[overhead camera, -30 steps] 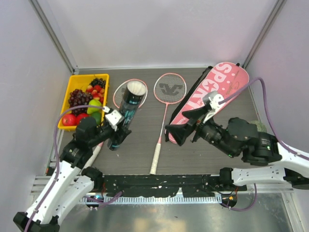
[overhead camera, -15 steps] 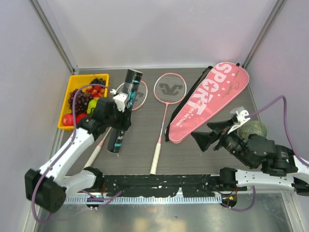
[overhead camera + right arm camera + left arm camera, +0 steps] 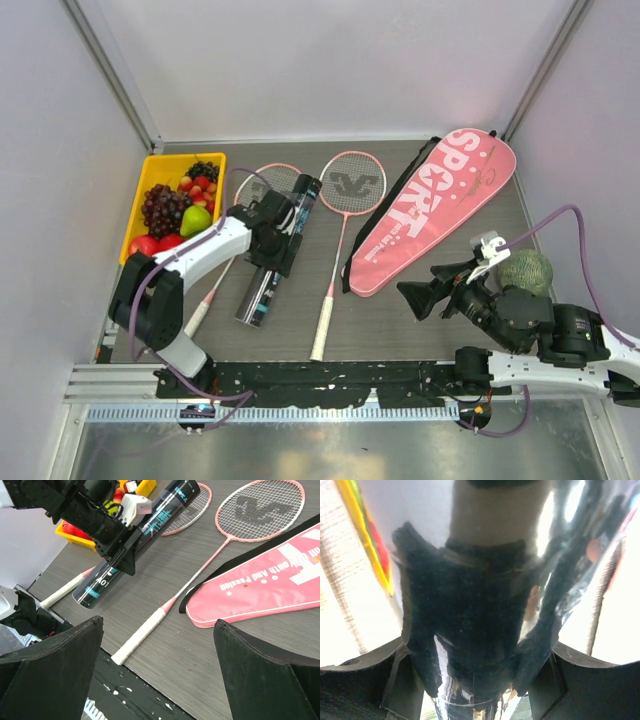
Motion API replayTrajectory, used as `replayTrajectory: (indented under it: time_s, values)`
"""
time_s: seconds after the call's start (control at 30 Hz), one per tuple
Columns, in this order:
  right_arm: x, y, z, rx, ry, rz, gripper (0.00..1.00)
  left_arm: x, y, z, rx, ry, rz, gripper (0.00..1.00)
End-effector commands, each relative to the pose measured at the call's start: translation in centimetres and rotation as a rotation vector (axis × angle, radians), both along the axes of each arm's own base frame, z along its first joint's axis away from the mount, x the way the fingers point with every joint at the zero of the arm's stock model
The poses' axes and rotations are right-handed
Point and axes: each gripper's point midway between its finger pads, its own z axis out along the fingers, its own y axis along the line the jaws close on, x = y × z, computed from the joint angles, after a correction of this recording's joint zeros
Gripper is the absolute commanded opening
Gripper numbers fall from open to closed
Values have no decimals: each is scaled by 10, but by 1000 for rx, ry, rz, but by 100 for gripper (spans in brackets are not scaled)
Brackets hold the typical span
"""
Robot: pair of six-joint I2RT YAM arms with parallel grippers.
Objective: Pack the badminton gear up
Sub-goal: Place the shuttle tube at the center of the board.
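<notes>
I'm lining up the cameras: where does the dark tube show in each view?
Top external: dark tube lies diagonally left of centre, clamped in the left end effector.
Left wrist: fills the centre, close up.
Right wrist: upper left, running diagonally.
Shared landmark: the yellow tray, beside it in every view.

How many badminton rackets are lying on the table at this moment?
2. The middle racket lies just left of the pink bag, fully in view. The left racket lies further left, its head partly under the dark tube. I cannot see inside the bag.
</notes>
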Motion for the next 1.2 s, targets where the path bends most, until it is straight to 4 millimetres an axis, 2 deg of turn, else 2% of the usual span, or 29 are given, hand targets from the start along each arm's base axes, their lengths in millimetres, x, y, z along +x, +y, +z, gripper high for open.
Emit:
replayTrajectory:
  time_s: [0.0, 0.2, 0.3, 0.6, 0.77, 0.8, 0.87, 1.0, 1.07, 1.17]
  values:
    - [2, 0, 6, 47, 24, -32, 96, 3, -4, 3, 1, 13, 42, 4]
    - [5, -1, 0, 46, 34, -62, 95, -9, -9, -22, 27, 86, 27, 11]
    - [5, -2, -1, 52, 36, -71, 96, -12, -8, -32, 28, 95, 42, 22]
    - [5, -8, 5, 83, 35, -78, 95, -18, -11, -49, 37, 158, 31, 34]
    - [6, -12, 9, 88, 33, -89, 95, -16, -10, -54, 52, 164, 36, 47]
    - [6, -13, 10, 91, 34, -87, 95, -17, -10, -54, 52, 167, 35, 51]
    - [6, -14, 9, 89, 40, -92, 95, -18, -8, -53, 57, 162, 37, 64]
    - [8, -17, 2, 66, 45, -118, 96, -15, -10, -37, 30, 123, 35, 99]
    - [11, -19, -6, 31, 44, -146, 96, -11, -12, -23, 7, 89, 34, 100]
    - [15, -21, -15, 28, 57, -192, 96, -5, -16, 9, -36, 21, 27, 100]
